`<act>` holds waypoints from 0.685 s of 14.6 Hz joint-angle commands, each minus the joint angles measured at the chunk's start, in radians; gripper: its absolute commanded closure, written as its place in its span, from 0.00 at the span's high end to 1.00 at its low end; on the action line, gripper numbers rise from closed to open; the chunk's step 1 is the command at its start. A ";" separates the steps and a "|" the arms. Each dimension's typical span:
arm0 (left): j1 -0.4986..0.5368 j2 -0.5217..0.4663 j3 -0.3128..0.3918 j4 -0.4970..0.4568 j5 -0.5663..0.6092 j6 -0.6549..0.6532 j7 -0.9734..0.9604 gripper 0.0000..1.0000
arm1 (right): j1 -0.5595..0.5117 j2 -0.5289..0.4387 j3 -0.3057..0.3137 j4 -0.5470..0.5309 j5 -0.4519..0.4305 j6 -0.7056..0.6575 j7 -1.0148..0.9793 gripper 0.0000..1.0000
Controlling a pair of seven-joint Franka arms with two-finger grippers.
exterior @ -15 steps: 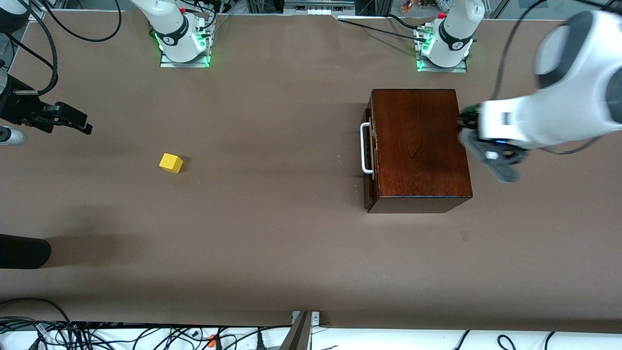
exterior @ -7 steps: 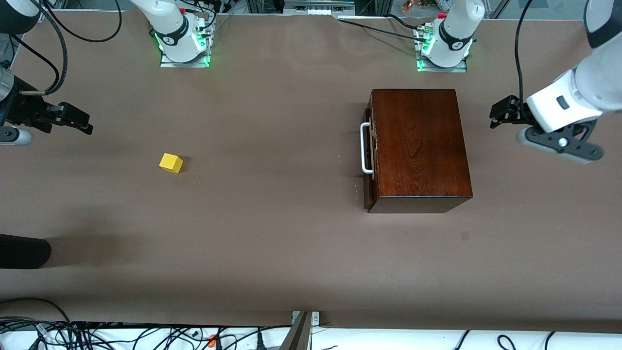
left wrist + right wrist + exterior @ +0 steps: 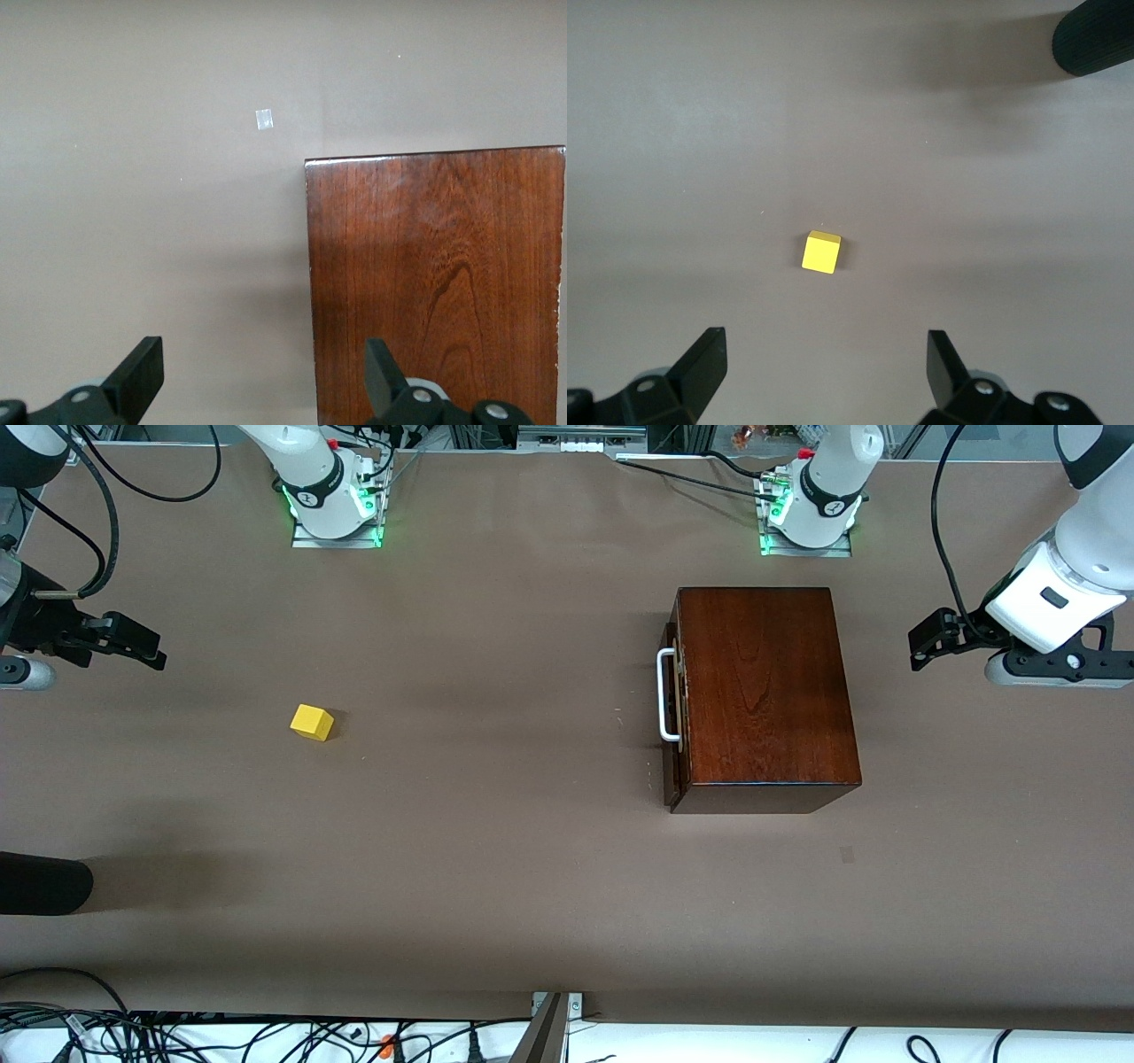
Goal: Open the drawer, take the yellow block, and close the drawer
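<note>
Box: dark wooden box at the left arm's end of the table.
Drawer: the drawer sits pushed in, white handle facing the right arm's end — its contents are hidden.
Left gripper: left gripper hangs just off the box's closed end, fingers wide, holding nothing.
Right gripper: right gripper hovers wide and empty.
Block: yellow block lies on the bare table, well apart from the drawer — the right arm is nearer.
</note>
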 commanded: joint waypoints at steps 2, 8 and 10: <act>0.003 -0.017 -0.011 -0.004 0.022 -0.017 0.011 1.00 | -0.012 -0.004 0.008 0.012 -0.002 -0.017 -0.010 1.00; 0.003 -0.011 -0.009 -0.001 0.020 -0.020 0.012 1.00 | -0.012 -0.007 0.008 0.012 -0.002 -0.042 -0.014 1.00; 0.003 0.000 -0.011 0.016 0.022 -0.022 0.009 1.00 | -0.012 -0.007 0.008 0.012 -0.002 -0.048 -0.014 1.00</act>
